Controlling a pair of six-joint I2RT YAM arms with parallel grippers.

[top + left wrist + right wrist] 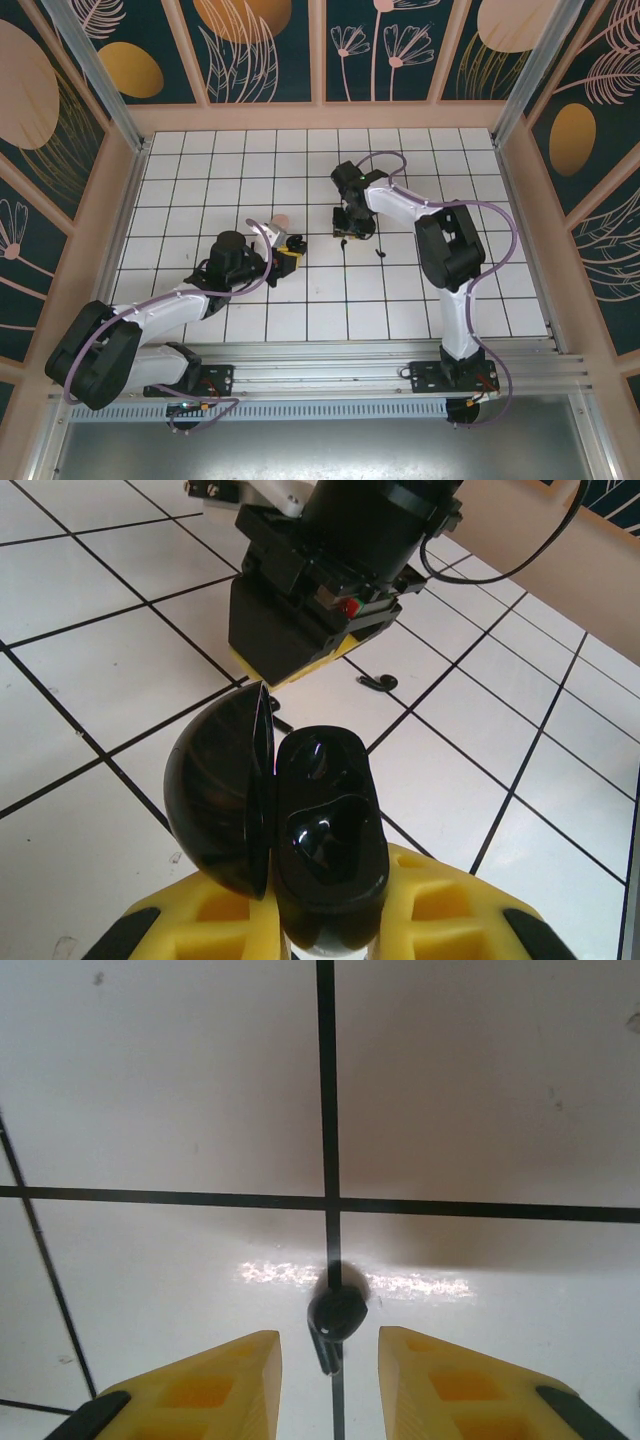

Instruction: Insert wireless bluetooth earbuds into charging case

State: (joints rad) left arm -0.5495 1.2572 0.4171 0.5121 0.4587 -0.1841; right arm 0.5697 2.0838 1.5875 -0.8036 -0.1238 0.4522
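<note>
1. Left gripper [325,912] is clamped on the open charging case [325,825]; its wells look empty.
2. At the case's 2 o'clock, the right gripper [330,1345] stands with jaws parted astride a black earbud [336,1313] lying on the table [150,1080].
3. Step: pickup. Next: close gently on the bud and lift.

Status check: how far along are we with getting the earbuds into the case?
Done: the charging case is open, clamped in the left gripper, sockets empty. In hand: the right gripper is open astride one black earbud on the table. Left: grasp and seat it, then the second earbud.
</note>
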